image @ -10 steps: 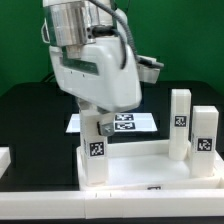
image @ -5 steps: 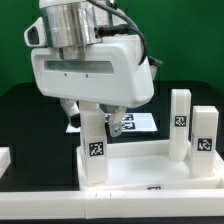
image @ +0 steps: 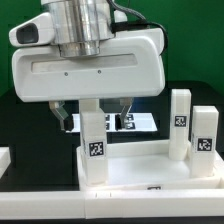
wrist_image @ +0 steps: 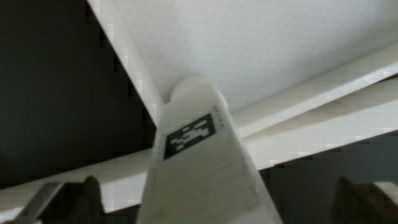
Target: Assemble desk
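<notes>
The gripper (image: 92,112) hangs with its jaws spread wide and gripping nothing, one finger on each side of the upright leg (image: 94,145) standing at the desk top (image: 135,170) corner on the exterior view's left. Two more legs (image: 192,128) stand at the exterior view's right. To do this well, I'd say stay centred over the leg and keep both fingers clear, so it stays upright in its socket.
</notes>
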Tool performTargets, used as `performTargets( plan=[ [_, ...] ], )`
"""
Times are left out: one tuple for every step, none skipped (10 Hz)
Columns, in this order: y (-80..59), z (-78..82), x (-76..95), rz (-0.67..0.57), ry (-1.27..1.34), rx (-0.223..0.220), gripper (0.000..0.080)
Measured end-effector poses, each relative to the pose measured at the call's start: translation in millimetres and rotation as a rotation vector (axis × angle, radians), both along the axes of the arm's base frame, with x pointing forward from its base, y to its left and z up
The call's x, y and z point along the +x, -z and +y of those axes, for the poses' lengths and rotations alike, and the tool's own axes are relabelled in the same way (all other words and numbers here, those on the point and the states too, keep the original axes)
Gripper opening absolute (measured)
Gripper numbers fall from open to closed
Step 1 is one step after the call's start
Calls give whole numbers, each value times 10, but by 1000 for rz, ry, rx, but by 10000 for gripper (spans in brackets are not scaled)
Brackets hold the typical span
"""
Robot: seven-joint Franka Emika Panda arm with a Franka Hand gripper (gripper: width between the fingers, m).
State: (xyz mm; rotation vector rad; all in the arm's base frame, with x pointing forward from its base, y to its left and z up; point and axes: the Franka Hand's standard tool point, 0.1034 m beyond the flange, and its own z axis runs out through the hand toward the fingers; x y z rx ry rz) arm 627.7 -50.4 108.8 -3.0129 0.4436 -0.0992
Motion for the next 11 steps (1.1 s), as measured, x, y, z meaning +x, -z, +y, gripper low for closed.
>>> performTargets(
  plan=[
    [3,0,-1,1,12,1,514],
    [6,0,-2,5,48,4,331],
    [4,-2,-3,11,120,10,285],
    [2,4,1,18,207,16,285],
    [0,19,6,32,373,25,285],
    [-1,32,5,51,562,39,285],
    [12,59,-4,70,812,69,285],
    [18,70,-1,84,936,92,285],
    [17,47,-1,95,981,110,285],
    [16,63,2,101,1052,115,285],
    [16,77,4,110,1127,122,285]
  ],
)
